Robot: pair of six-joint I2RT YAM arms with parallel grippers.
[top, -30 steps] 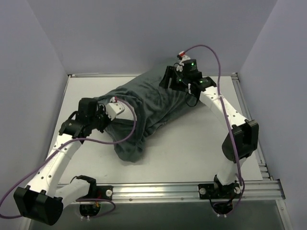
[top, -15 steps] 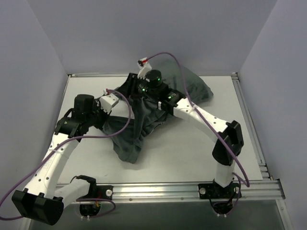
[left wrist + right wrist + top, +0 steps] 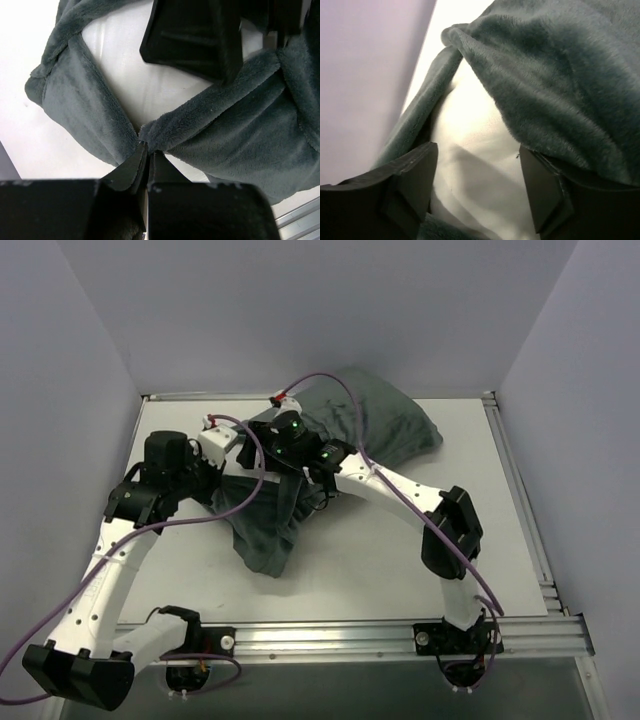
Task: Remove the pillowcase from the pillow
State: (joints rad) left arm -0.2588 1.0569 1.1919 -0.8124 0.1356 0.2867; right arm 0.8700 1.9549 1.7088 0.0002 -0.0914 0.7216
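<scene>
Pinching with my left gripper, I keep its two fingers pressed fully together on a small fold of the pillowcase, right at the hem of its open mouth. Only the plain dark grey, fuzzy face of the cover shows; I see no stripes from any view. Inside the mouth the white pillow is bare, with grey fabric on both sides of it.

My right gripper stands at the same opening, across from the left one. Its fingers are spread well apart and hold nothing. Between them lies the white fabric of the pillow, and the grey hem hangs over the right finger. I cannot tell if the fingertips touch the pillow.

From above, the pillowcase lies as one crumpled grey heap on the white table. It reaches from the far right part of the table toward the near middle, and the pillow is mostly hidden inside it. Both my wrists meet over its far left part, very near each other.
</scene>
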